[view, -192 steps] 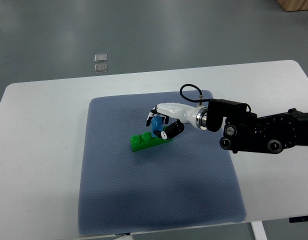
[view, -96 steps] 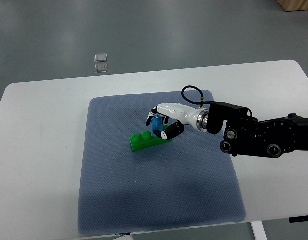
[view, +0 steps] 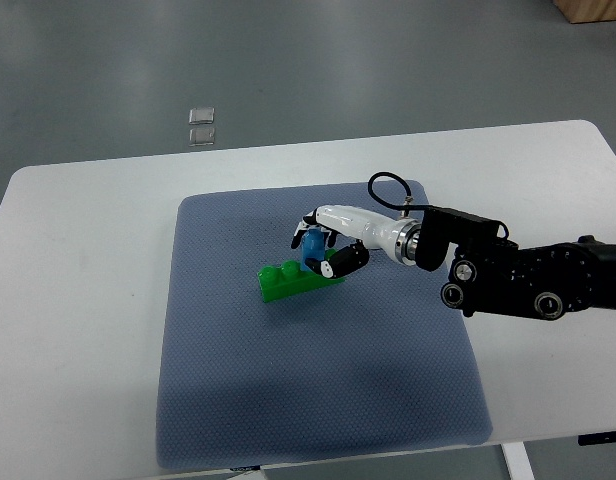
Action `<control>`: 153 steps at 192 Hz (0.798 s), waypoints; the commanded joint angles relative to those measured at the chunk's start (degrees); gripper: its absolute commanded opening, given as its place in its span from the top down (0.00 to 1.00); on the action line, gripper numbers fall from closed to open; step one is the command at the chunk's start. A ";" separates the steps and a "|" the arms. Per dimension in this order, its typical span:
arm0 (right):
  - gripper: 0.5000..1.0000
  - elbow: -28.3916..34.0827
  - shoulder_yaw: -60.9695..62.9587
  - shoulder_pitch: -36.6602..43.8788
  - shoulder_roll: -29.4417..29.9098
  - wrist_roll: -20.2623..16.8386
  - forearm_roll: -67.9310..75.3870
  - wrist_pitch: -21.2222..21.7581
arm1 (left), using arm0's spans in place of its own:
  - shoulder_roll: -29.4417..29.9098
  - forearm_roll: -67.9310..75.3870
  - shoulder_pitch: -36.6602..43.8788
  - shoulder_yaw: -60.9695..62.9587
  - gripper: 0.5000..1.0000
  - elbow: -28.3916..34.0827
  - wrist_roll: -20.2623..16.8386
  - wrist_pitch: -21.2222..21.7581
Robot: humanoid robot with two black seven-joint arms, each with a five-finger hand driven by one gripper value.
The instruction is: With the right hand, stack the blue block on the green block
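Right hand curled around the blue block, fingers wrapped over its top and far side, thumb tucked low at the near side, so that the block stays pinched and steady while pressed down. Blue block sitting on the green block just right of its middle, apparently touching it, though impossible to tell under the fingers whether the studs are fully seated. Green block lying slantwise on the mat, left end nearer the camera, two bare studs showing at that end; resting free rather than held, hence likely to slide or tip under a push that is off-centre. Mat spread over the middle of the desk, probably there to give grip and keep the lower block from skidding. Right arm reaching in low from the right edge, wrist turned so the fingers come at the block from above and behind. Left arm nowhere in view. By the look of it, close to the end of the task: stacking contact made, release not yet done.
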 commanded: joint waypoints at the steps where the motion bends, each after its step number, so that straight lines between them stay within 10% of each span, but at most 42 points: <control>1: 0.90 -0.22 0.98 -1.07 -0.05 0.39 -0.94 -0.12 | 0.00 0.00 0.00 -0.02 0.00 0.00 0.00 0.00; 153: 0.90 -0.75 3.62 -5.12 -0.32 2.67 -2.61 -1.08 | 0.00 0.09 0.00 0.07 0.00 0.00 0.00 0.00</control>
